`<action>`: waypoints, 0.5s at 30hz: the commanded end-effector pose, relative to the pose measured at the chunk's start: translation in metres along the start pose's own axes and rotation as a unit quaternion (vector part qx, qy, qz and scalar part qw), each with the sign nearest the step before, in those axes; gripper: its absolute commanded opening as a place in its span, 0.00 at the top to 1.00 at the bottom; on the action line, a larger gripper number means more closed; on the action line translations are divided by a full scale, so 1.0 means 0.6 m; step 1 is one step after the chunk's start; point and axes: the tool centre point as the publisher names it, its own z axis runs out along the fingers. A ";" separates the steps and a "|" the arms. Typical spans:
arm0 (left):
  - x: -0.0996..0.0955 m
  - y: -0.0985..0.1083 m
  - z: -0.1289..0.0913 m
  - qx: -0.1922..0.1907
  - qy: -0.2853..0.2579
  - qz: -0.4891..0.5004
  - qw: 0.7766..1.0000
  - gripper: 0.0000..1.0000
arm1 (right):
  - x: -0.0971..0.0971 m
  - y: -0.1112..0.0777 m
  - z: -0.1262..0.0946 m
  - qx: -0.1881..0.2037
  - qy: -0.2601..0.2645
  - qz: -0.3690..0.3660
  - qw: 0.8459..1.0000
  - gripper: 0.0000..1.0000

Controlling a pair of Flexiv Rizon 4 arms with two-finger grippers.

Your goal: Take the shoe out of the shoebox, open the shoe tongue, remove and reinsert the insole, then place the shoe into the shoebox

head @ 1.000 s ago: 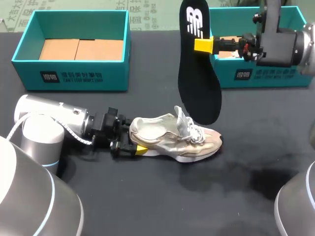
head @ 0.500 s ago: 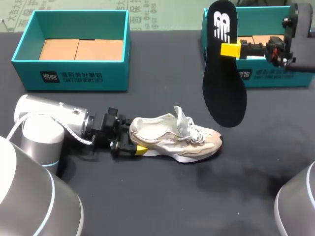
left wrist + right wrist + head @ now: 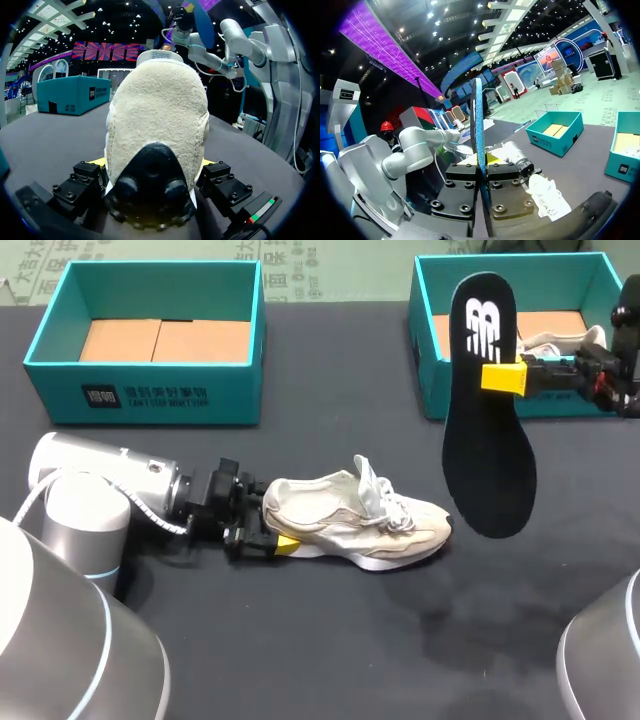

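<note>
Both sets of fingers pinch something. left fingers (image 3: 287,545) squeeze heel of shoe (image 3: 355,525) from two sides. right fingers (image 3: 503,377) clamp black insole (image 3: 490,450), held up in air, long way down, white mark near top.

Insole hangs past shoe toe, near front wall of right shoebox (image 3: 432,360). Left shoebox (image 3: 150,400) well apart from shoe. Wide bare strip of desk (image 3: 330,640) on near side of shoe.

Shoe cream, white laces, tongue standing up, sits on sole mid desk, toe toward right arm. Desk dark. Both boxes teal, lids off.
</note>
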 end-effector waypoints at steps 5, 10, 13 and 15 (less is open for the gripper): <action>-0.001 0.002 0.002 -0.001 0.000 0.000 1.000 1.00 | 0.014 -0.020 -0.007 -0.005 0.000 0.004 1.000 1.00; -0.001 0.002 0.002 -0.001 0.000 0.000 1.000 1.00 | 0.022 -0.034 -0.007 -0.021 0.006 0.012 1.000 1.00; -0.001 0.002 0.002 -0.001 0.000 0.000 1.000 1.00 | 0.027 -0.030 0.002 -0.020 0.012 0.013 1.000 1.00; -0.001 0.002 0.002 -0.001 0.000 0.000 1.000 1.00 | 0.031 -0.026 0.010 -0.016 0.017 0.013 1.000 1.00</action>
